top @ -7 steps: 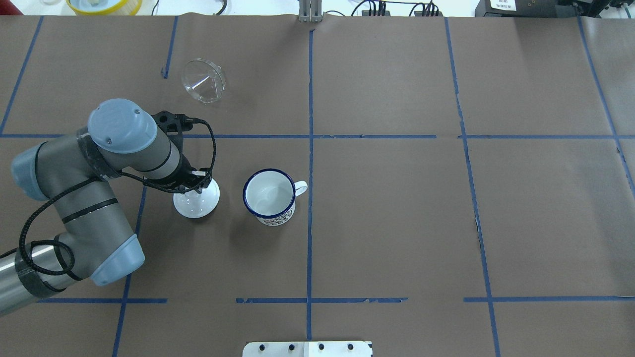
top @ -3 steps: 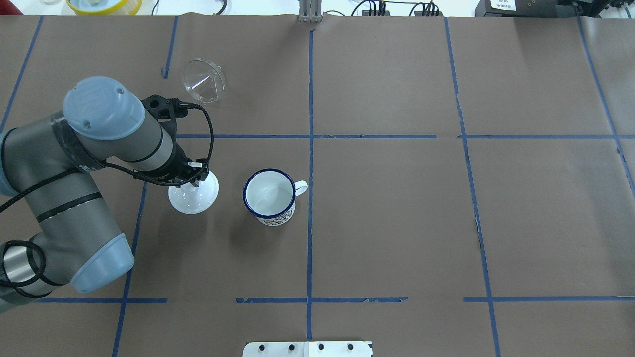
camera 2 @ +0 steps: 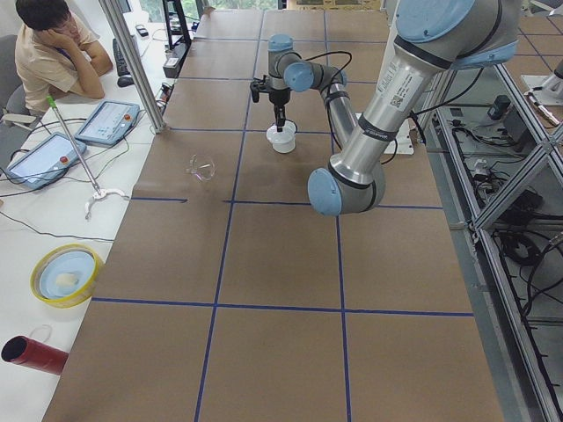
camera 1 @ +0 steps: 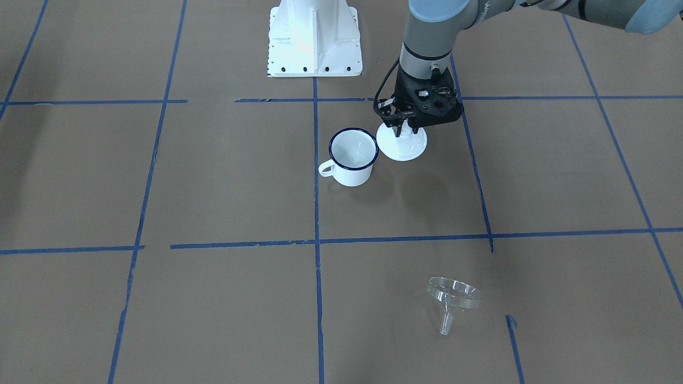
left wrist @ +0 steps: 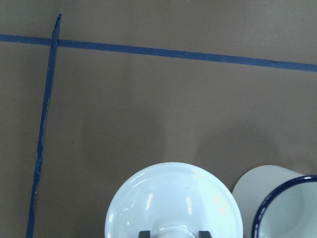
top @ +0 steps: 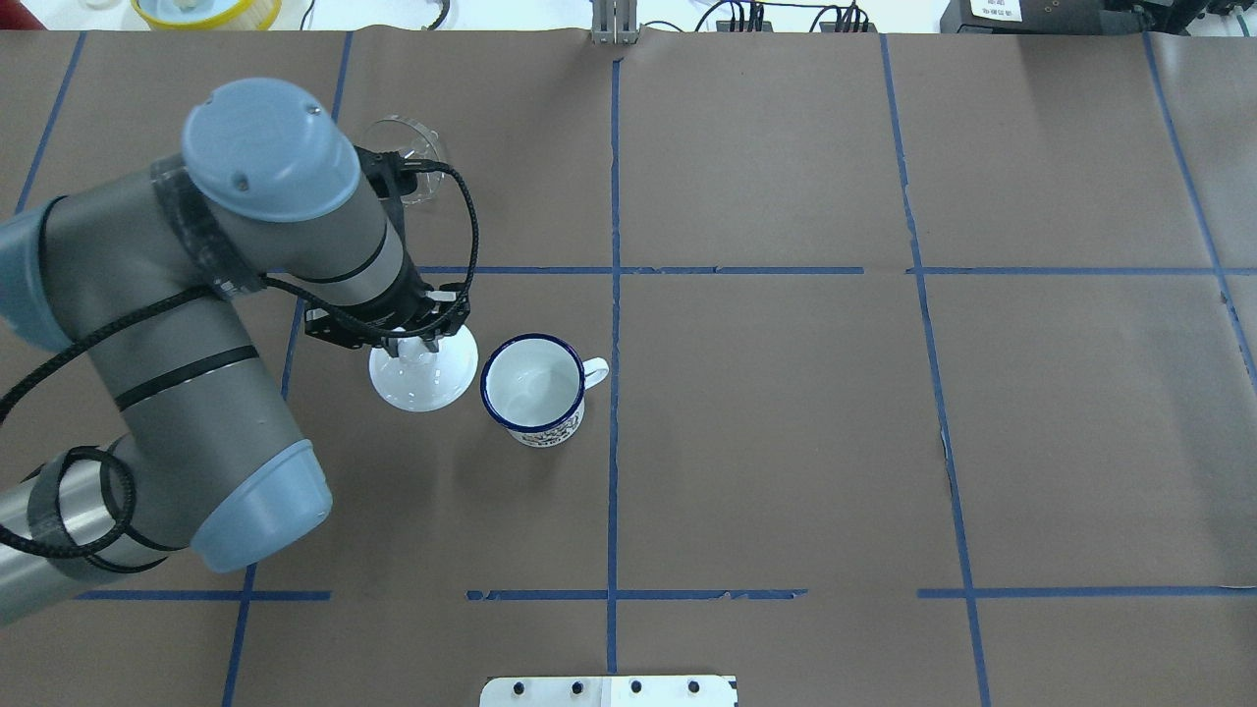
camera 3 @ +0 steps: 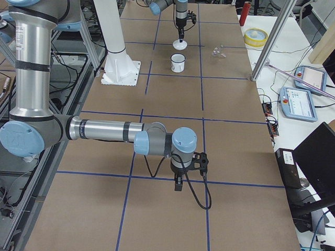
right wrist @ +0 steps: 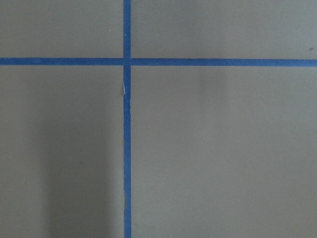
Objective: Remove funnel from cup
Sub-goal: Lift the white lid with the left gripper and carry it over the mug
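Funnel (camera 1: 453, 296) lies on the surface well apart from the cup (camera 1: 352, 157), so removal looks done. The left gripper (camera 1: 404, 129) jaws pinch the white lid (camera 1: 408, 149) by its knob, which probably needs setting down next. Whether the right gripper (camera 3: 178, 184) jaws are spread cannot be told.

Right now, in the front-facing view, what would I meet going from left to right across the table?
First the cup → white lid, gripped at its knob by the left end effector → funnel, lying apart and nearer the camera.
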### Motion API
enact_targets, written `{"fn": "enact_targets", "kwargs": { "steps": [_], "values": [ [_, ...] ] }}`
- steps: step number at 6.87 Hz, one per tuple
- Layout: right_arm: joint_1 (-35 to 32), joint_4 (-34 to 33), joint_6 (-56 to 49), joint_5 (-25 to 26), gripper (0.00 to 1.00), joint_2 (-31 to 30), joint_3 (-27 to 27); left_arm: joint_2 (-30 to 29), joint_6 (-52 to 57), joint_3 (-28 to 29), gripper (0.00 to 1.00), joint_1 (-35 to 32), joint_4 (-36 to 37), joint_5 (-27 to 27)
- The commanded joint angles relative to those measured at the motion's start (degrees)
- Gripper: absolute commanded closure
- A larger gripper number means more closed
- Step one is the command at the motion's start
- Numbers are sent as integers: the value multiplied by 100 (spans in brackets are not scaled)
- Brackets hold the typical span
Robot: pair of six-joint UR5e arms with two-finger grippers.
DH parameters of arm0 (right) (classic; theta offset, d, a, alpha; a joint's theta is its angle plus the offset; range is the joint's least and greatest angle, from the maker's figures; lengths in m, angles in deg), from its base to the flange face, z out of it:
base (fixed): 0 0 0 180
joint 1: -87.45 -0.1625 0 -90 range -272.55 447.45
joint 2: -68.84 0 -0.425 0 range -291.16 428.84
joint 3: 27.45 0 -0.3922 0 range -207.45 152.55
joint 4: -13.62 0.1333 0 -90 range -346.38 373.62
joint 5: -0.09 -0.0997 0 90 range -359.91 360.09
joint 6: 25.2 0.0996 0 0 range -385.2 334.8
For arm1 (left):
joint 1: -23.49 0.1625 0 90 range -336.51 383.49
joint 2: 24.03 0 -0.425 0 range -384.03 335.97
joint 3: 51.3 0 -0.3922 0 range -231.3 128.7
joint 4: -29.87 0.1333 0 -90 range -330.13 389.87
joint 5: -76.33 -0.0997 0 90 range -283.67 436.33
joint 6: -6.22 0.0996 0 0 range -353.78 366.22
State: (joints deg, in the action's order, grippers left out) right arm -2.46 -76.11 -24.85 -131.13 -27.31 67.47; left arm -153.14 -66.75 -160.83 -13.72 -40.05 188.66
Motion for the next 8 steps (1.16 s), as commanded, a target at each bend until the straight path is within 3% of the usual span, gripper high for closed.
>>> {"fn": "enact_targets", "kwargs": {
  "steps": [1, 8],
  "values": [
    [0, 0, 0, 0, 0, 0, 0, -833, -375, 825, 100, 21, 75, 25],
    [0, 0, 0, 0, 0, 0, 0, -844, -622, 995, 100, 364, 13, 43]
  ]
}}
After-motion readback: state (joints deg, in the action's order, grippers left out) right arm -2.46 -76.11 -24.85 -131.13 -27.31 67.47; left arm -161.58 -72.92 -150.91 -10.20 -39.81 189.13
